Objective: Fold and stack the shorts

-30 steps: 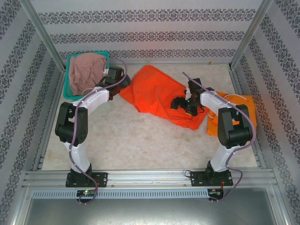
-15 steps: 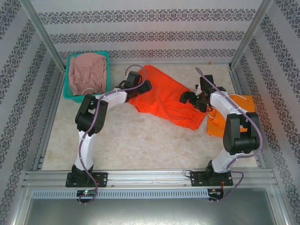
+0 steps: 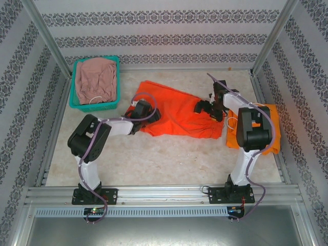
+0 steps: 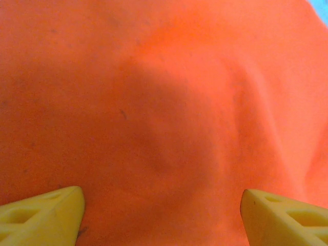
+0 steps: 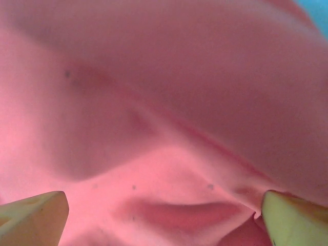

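The red-orange shorts (image 3: 179,113) lie spread across the middle of the table and fill the left wrist view (image 4: 164,102). My left gripper (image 3: 139,110) is low over their left end, its yellow fingers (image 4: 46,212) wide apart and open (image 4: 161,205) on the cloth. My right gripper (image 3: 206,107) is over their right end, open (image 5: 164,210), with wrinkled cloth (image 5: 169,154) close below. The yellow-orange shorts (image 3: 259,115) lie at the right, partly under the right arm. The dusty pink shorts (image 3: 95,78) sit bunched in the basket, a white drawstring showing.
The teal mesh basket (image 3: 73,102) stands at the far left corner. Metal frame posts and patterned walls close in the table on three sides. Bare tabletop (image 3: 164,154) lies between the shorts and the arm bases.
My left gripper swung from the basket to the shorts' left end and came nearer. The red-orange shorts shifted and now lie flatter and more sideways. My right gripper moved slightly farther back.
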